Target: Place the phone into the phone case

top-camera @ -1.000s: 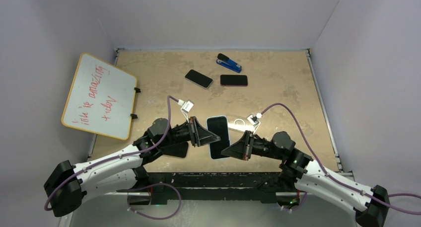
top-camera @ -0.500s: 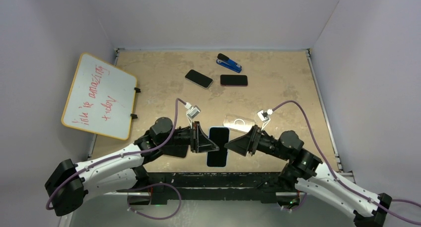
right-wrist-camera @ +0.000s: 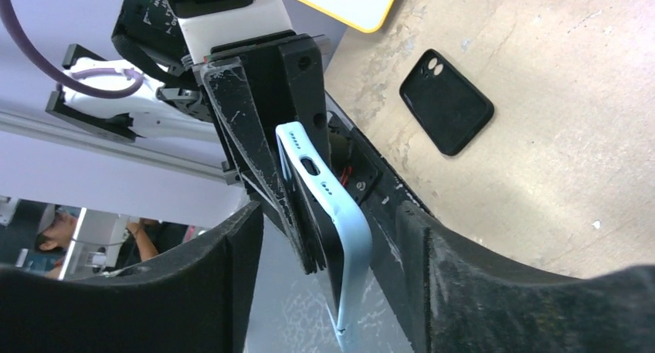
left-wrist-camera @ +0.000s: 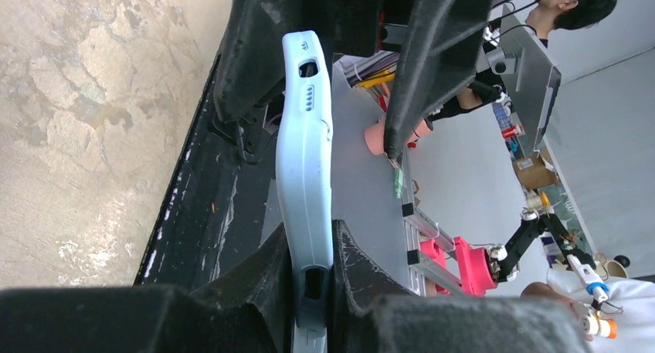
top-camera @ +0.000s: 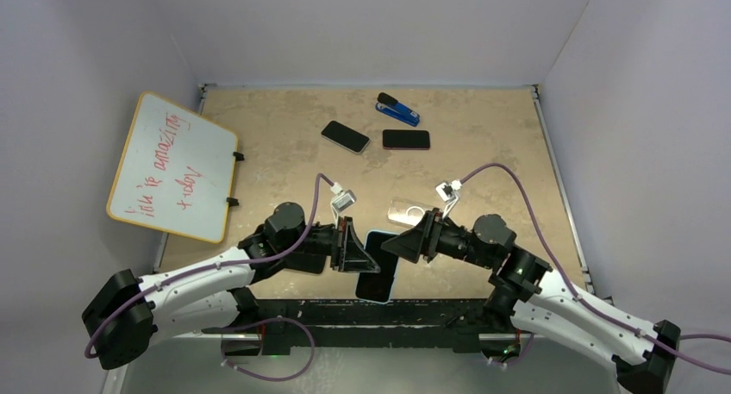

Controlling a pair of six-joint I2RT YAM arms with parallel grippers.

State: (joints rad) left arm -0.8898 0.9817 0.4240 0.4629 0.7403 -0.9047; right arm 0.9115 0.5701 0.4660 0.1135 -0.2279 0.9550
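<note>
To the left of the pale-blue-edged phone, in the top view, the left claw pinches its side and holds it up over the near edge of the table. On the phone's right the right claw reaches in with its jaws spread. A clear case lies flat just beyond the phone and to its right. Two dark phones lie well beyond it, with a blue stapler farther still. A whiteboard leans far off to the phone's left.

From the left wrist, the phone stands edge-on. Its port and speaker holes show along the pale-blue rim. The left claw's fingers press against both of its faces at the bottom of the frame. Above the phone's far end, the right claw's fingers stand apart, one on each side.

From the right wrist, the right claw's own fingers flank the phone with a gap on both sides. The left claw's black fingers clamp the phone from behind. A black case lies on the table up and right of the phone.
</note>
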